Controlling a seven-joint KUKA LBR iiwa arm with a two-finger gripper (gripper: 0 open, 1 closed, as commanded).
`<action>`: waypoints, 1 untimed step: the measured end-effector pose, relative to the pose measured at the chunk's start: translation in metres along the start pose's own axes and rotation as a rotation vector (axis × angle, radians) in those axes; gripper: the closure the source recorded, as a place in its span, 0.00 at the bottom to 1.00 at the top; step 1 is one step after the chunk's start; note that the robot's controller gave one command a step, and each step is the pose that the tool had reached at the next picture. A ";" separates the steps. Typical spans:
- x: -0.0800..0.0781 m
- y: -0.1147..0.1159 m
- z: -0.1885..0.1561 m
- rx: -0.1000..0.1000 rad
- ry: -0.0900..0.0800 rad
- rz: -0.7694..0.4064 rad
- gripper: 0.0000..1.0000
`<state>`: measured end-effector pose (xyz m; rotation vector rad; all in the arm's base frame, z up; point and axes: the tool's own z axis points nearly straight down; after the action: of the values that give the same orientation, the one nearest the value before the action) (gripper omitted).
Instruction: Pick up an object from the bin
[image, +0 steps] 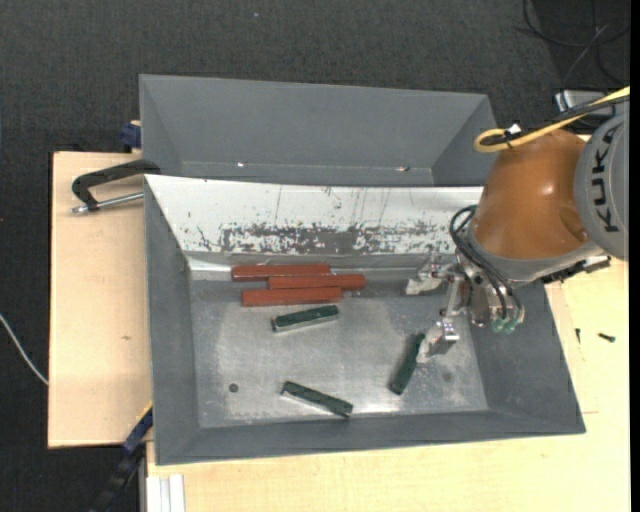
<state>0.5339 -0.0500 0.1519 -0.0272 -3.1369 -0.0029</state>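
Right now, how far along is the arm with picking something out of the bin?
Done: the gripper is down inside the bin, on its right side, at the upper end of a dark green bar. In hand: nothing looks lifted; that bar rests on the floor, as do the middle green bar, the front green bar and the red-brown bars by the back wall. Left: grasp one and raise it out.

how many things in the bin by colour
red bars: 3
dark green bars: 3
total: 6
The small dark speck on the floor is too small to identify, so it is not counted.
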 end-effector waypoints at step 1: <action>-0.006 -0.001 0.035 0.000 -0.007 0.127 0.00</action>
<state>0.5396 -0.0506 0.1167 -0.2274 -3.1360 -0.0021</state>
